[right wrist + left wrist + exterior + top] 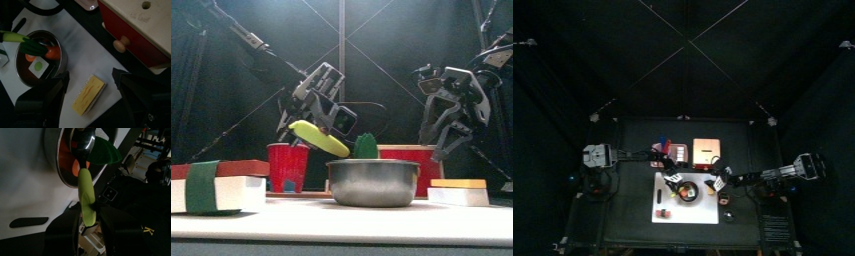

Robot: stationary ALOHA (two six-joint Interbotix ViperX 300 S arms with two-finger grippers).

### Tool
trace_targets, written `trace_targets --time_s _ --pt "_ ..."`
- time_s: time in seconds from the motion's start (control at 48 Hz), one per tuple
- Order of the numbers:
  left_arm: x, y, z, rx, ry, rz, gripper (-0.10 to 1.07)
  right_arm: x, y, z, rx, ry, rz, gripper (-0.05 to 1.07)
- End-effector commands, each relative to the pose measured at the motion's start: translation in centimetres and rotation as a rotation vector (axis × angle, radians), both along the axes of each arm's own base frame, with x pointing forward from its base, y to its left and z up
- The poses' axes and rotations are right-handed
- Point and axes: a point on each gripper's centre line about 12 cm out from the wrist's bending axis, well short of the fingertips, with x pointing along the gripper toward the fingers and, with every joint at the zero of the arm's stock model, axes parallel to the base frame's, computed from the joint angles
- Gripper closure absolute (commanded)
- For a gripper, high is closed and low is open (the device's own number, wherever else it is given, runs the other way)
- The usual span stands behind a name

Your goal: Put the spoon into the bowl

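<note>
The left end effector (315, 108) is clamped on the spoon (318, 138), tilted above the bowl (373, 182), which holds orange and green pieces (40, 55). The right end effector (445, 125) hangs with jaws apart.

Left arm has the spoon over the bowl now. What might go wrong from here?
1. The spoon hangs slanted above the bowl, with its end reaching past the rim in the left wrist view. Released like this, it may tip out onto the table.
2. The bowl already holds orange and green pieces, so the spoon may land on them and not settle.
3. The right gripper hovers close beside the bowl; the left gripper has little room to swing.
</note>
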Motion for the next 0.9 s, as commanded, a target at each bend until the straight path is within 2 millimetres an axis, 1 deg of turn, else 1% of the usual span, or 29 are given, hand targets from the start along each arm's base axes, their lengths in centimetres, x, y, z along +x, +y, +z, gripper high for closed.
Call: trace_targets --time_s 0.0,0.167,0.333,0.458,0.583,0.667,0.688,0.833,0.875 --pt "0.7 0.6 1.4 0.012 -0.045 0.012 0.26 0.2 0.1 0.5 0.005 -0.017 -0.001 0.04" --pt "0.9 0.9 1.7 0.025 -0.054 0.01 0.13 0.2 0.1 0.5 0.006 -0.017 -0.002 0.04" --pt "1.0 1.0 2.6 0.044 -0.079 0.003 0.11 0.2 0.0 0.5 0.004 -0.016 -0.002 0.04" --pt "0.9 1.3 4.3 0.084 -0.124 -0.001 0.11 0.2 0.1 0.5 0.005 -0.018 -0.001 0.04" --pt "0.6 1.7 6.3 0.181 -0.188 -0.008 0.11 0.2 0.1 0.5 0.006 -0.018 -0.002 0.04" --pt "0.0 1.8 7.9 0.25 -0.239 -0.01 0.11 0.2 0.1 0.5 0.007 -0.018 -0.003 0.04" --pt "-0.2 2.0 8.6 0.282 -0.267 -0.016 0.11 0.2 0.1 0.6 0.007 -0.02 -0.003 0.04" --pt "-1.5 2.5 11.7 0.441 -0.393 -0.03 0.11 0.2 0.0 0.8 -0.006 -0.029 0.008 0.04" --pt "-2.1 2.2 12.3 0.479 -0.422 -0.046 0.11 0.2 0.1 1.2 -0.015 -0.04 0.017 0.04"
